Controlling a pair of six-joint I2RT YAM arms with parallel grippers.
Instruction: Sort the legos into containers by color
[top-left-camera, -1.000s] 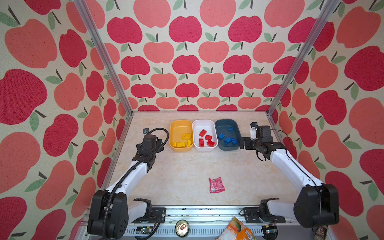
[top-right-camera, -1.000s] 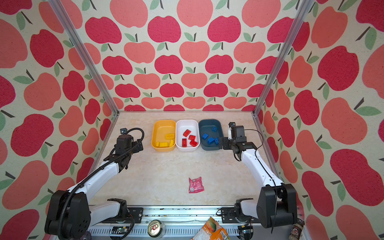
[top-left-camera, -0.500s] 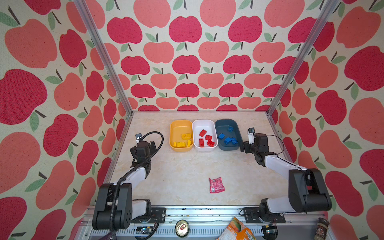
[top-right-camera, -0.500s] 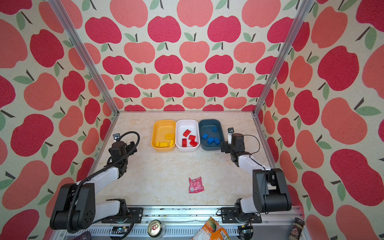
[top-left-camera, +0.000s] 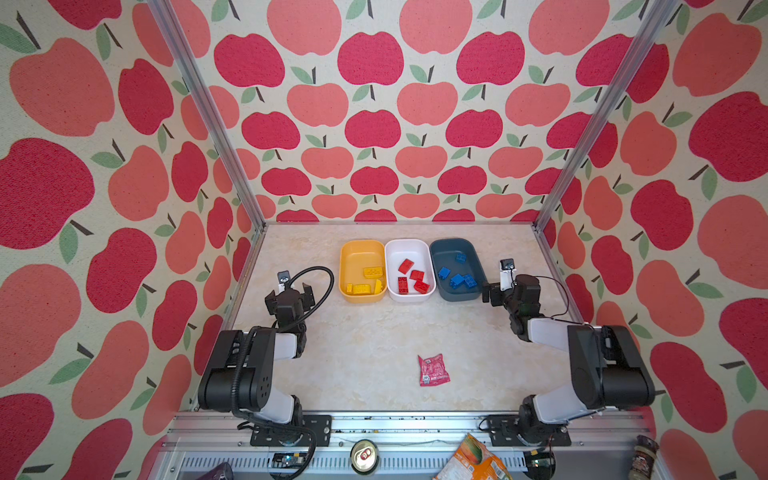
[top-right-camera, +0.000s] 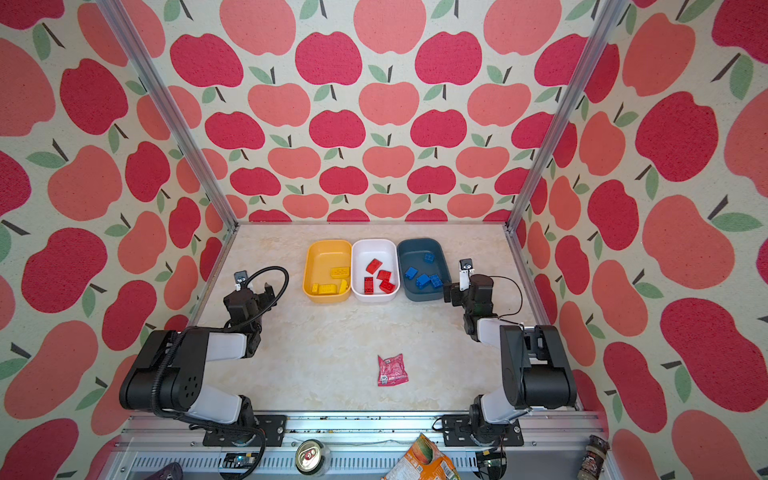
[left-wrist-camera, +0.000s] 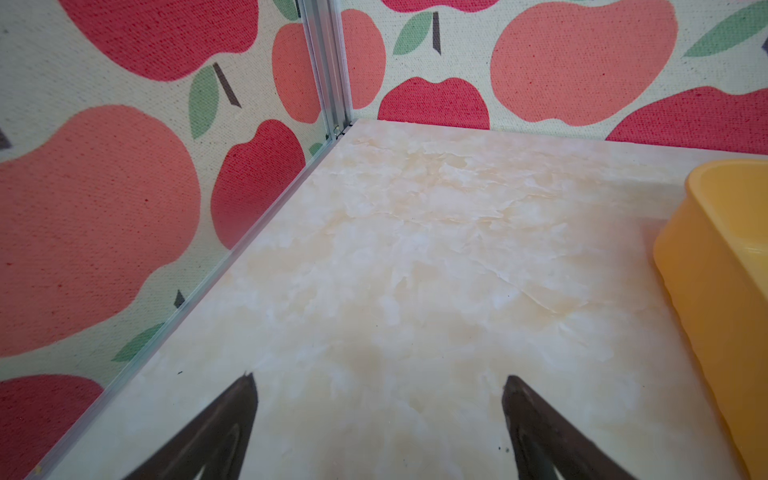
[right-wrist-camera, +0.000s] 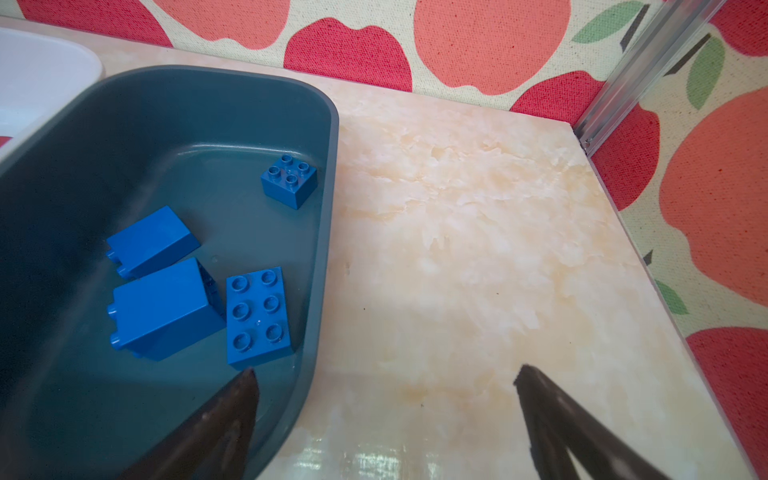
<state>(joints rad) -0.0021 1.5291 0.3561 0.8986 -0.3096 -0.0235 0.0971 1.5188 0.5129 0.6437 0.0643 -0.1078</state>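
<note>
Right wrist view has our right gripper (right-wrist-camera: 385, 369) spread wide, holding nothing, at a corner of the dark bin (right-wrist-camera: 187, 112), blue legos (right-wrist-camera: 257, 311) just ahead inside. Our left gripper (left-wrist-camera: 379, 375), equally spread and bare, stands apart from the yellow bin (left-wrist-camera: 715, 291). We judge none left loose.
</note>
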